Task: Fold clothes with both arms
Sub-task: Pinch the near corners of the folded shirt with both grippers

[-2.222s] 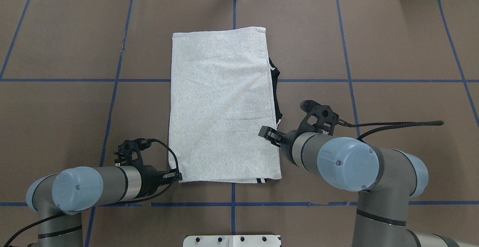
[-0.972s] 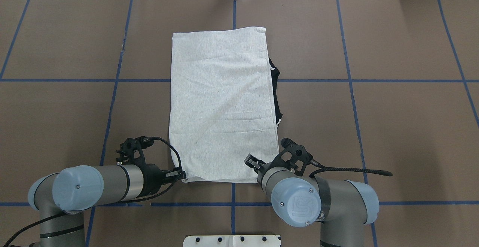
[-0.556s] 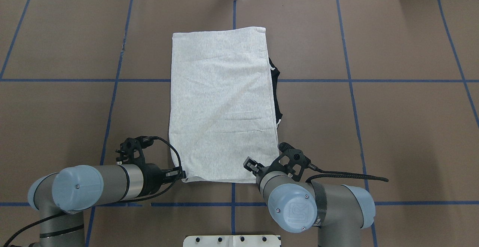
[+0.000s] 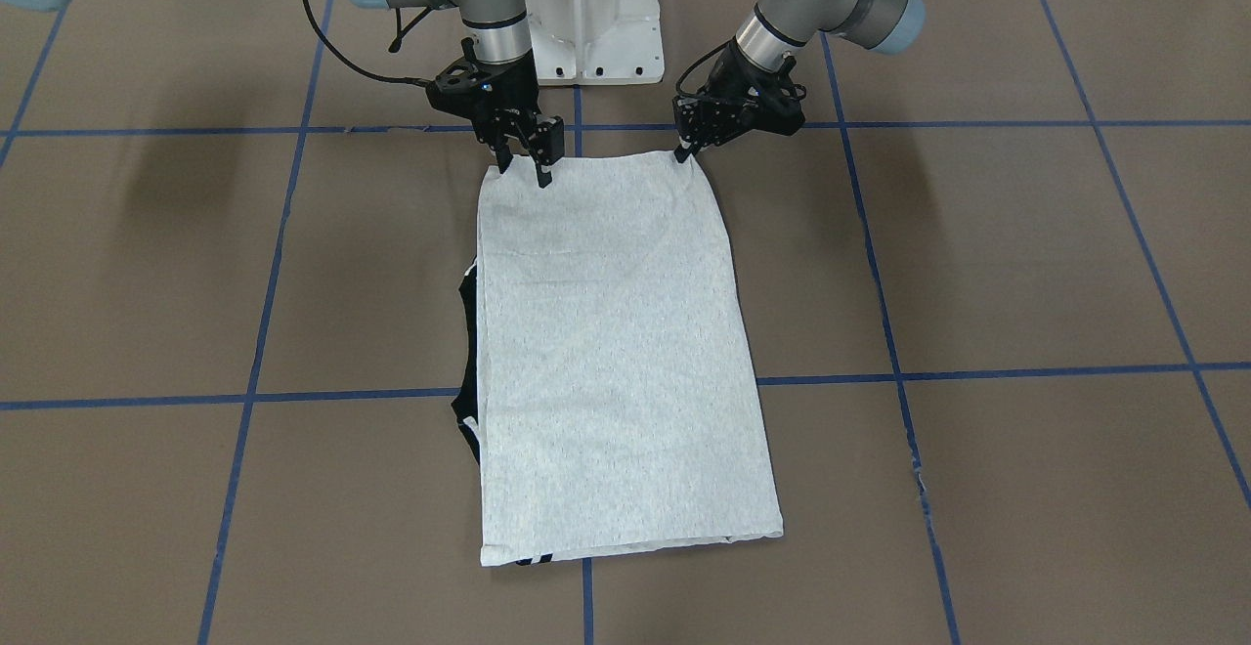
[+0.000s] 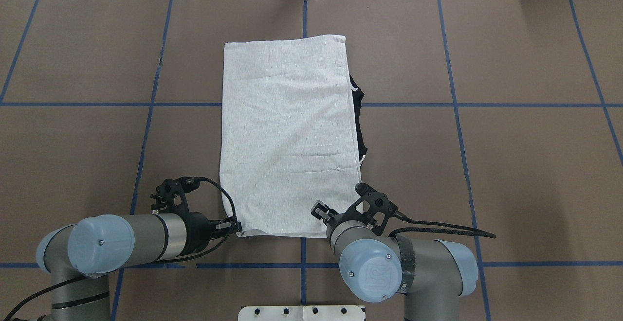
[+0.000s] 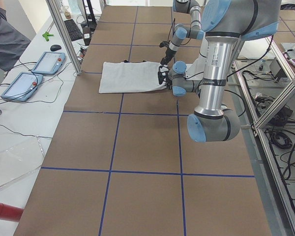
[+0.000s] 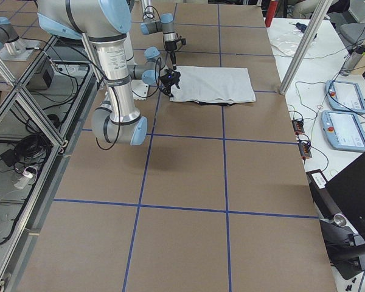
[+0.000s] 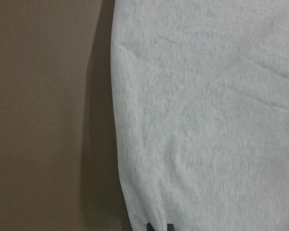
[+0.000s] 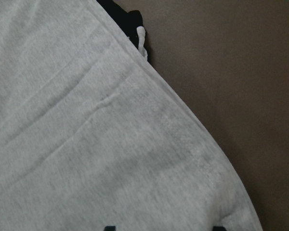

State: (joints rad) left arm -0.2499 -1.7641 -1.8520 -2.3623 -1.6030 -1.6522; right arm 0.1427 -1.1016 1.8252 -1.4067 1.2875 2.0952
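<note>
T-shirt [image 5: 287, 136] lies folded flat on table [image 5: 511, 165]. L gripper [image 4: 684, 150] looks pinched on one robot-side corner; R gripper [image 4: 525, 174] spread wide over the other.

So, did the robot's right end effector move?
Yes. The right end effector slid left and toward the robot, along the T-shirt edge, nearer the central blue tape line.
</note>
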